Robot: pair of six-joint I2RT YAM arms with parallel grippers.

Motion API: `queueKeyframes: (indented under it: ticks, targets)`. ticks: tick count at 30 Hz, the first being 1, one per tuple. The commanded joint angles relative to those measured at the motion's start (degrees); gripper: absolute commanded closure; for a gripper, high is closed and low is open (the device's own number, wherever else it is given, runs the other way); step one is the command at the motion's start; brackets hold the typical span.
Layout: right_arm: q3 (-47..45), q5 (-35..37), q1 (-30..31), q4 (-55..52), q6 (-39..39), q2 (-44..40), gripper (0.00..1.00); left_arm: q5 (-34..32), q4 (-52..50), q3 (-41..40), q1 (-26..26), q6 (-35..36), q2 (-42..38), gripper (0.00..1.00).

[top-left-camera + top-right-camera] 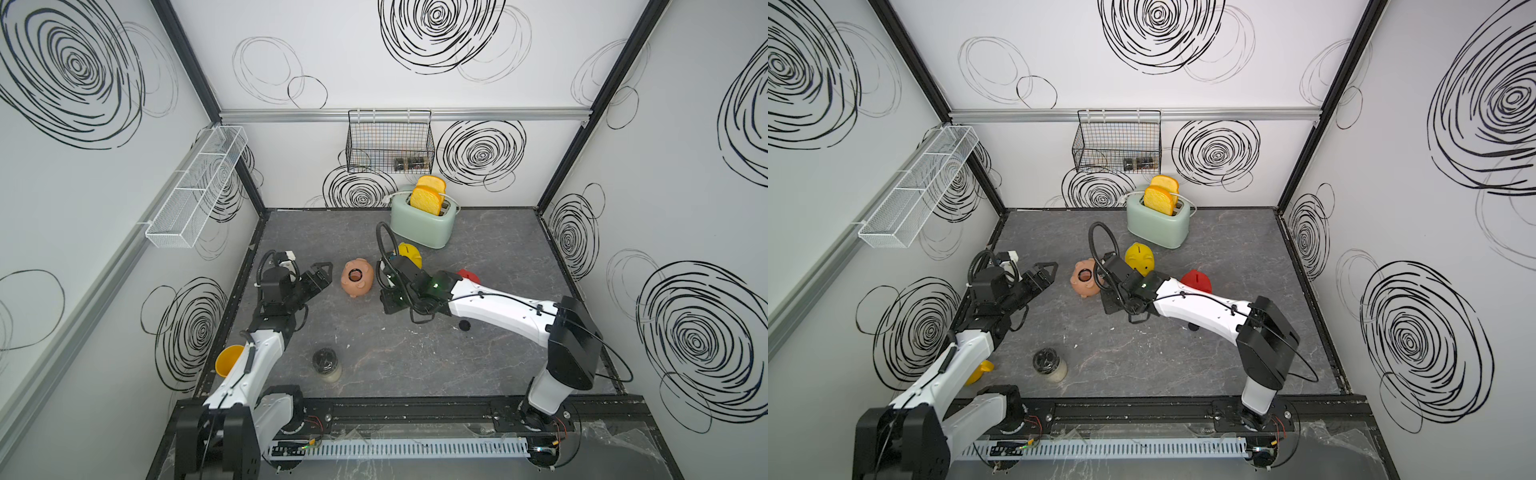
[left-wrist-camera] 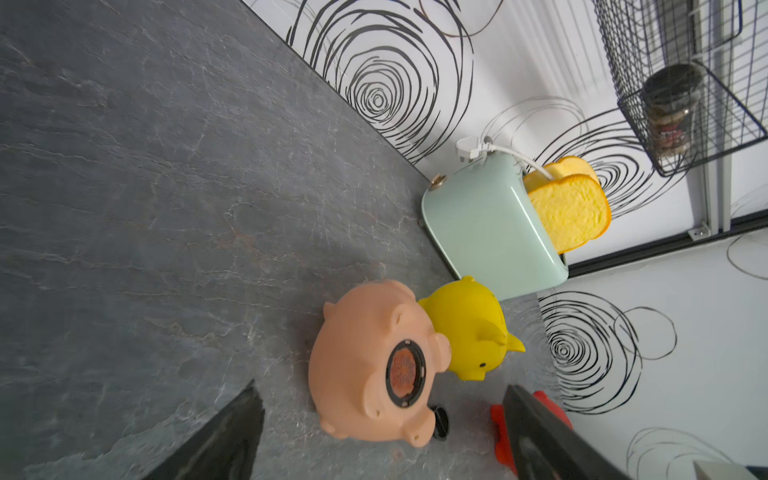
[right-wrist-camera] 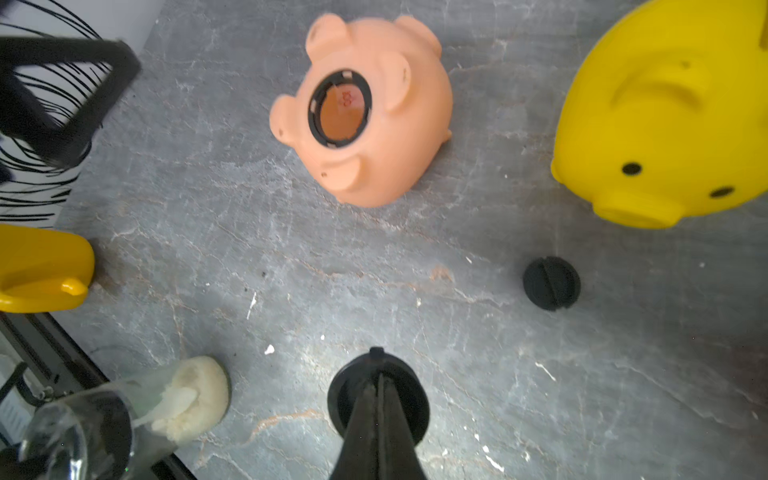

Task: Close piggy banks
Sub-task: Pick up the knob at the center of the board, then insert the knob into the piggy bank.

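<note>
The pale pink piggy bank [image 1: 357, 277] lies tipped over, and its round belly hole [image 3: 338, 110] faces up with no plug in it. The yellow piggy bank [image 1: 1140, 257] stands to its right and a little behind. The red piggy bank [image 1: 1196, 282] is partly hidden by the right arm. My right gripper [image 3: 379, 374] is shut on the ridge of a round black plug, well above the floor to the right of the pink pig. A second black plug [image 3: 550, 282] lies loose on the floor near the yellow pig. My left gripper [image 1: 322, 275] stands open just left of the pink pig, apart from it.
A mint-green toaster [image 1: 424, 226] with two toast slices stands at the back wall. A yellow mug [image 1: 229, 359] and a glass jar [image 1: 327, 365] sit at the front left. A black wire basket [image 1: 388, 141] and a white mesh shelf [image 1: 195, 187] hang on the walls.
</note>
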Motion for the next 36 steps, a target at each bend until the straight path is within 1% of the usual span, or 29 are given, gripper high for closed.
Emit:
queueKeyframes:
  ticks: [1,3,9,14,18,22,28,36]
  targets:
    - [5.5,-2.1,-1.4,-1.7,-3.5,4.1,1.00,-1.0,13.6,-0.5,-0.6,-4.0,4.5,0.09]
    - [7.9,-3.0,-2.1,-0.8,-6.6,6.1,1.00,-1.0,17.1,-0.7,-0.8,-4.7,7.4,0.11]
    - [12.7,-5.9,-4.0,2.8,-16.5,11.0,1.00,2.3,28.7,-3.4,-0.8,-5.7,15.0,0.17]
    - [17.5,-6.3,-4.7,2.4,-21.1,15.3,1.00,7.9,35.9,-4.1,0.6,-7.6,20.9,0.22]
    - [21.1,-5.6,-4.8,1.6,-22.9,18.0,1.00,9.9,36.3,-3.7,1.6,-7.3,22.7,0.24]
    - [24.2,-6.4,-4.7,0.6,-23.7,20.4,1.00,10.5,36.6,-4.2,2.6,-7.1,22.5,0.26]
    - [26.4,-8.7,-4.5,1.7,-25.9,22.3,1.00,11.2,37.0,-4.2,2.6,-7.3,22.8,0.27]
    - [31.3,-8.3,-3.8,-0.4,-27.1,25.8,1.00,11.8,38.1,-4.0,2.5,-7.7,24.3,0.28]
